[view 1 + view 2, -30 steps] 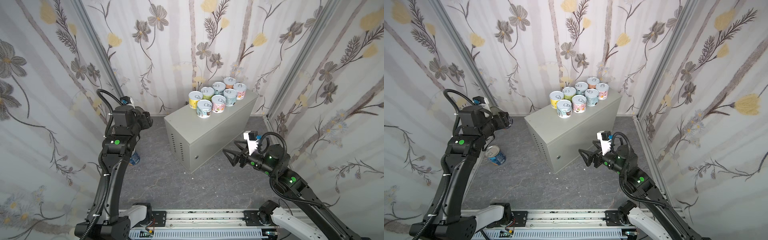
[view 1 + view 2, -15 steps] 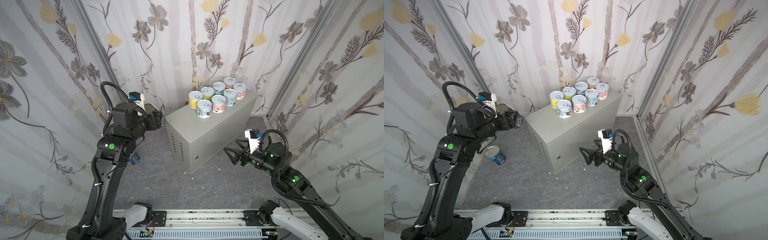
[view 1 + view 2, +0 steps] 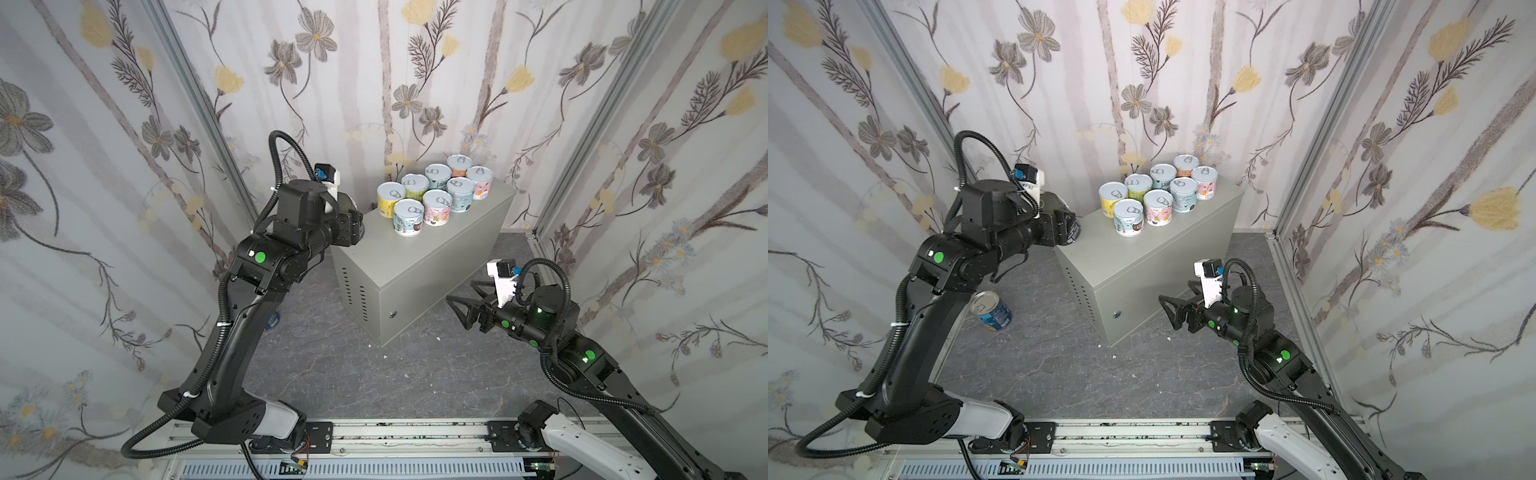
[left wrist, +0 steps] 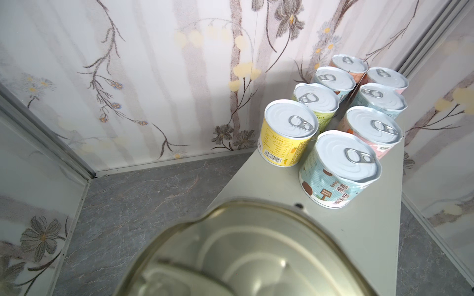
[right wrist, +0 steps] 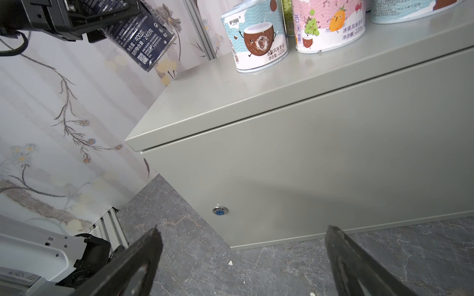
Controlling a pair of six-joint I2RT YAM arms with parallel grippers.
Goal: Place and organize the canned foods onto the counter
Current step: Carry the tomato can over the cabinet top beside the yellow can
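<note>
counter (image 3: 415, 253) matt painted metal; cans (image 3: 437, 208) glossy-lidded; floor (image 3: 353, 374) marbled

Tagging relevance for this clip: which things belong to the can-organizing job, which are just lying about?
Job: navy can in the left hand; blue can on the floor; eight short cans on the counter.
Just there: floral wall panels; base rail; white specks on the floor.

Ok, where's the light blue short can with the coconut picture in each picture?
Top view: light blue short coconut can, the cluster's nearest can.
Top view: the can, same spot.
Left wrist: the can, nearest white-lidded one.
Right wrist: the can, coconut face showing.
Shared landmark: grey-beige metal counter under it.
</note>
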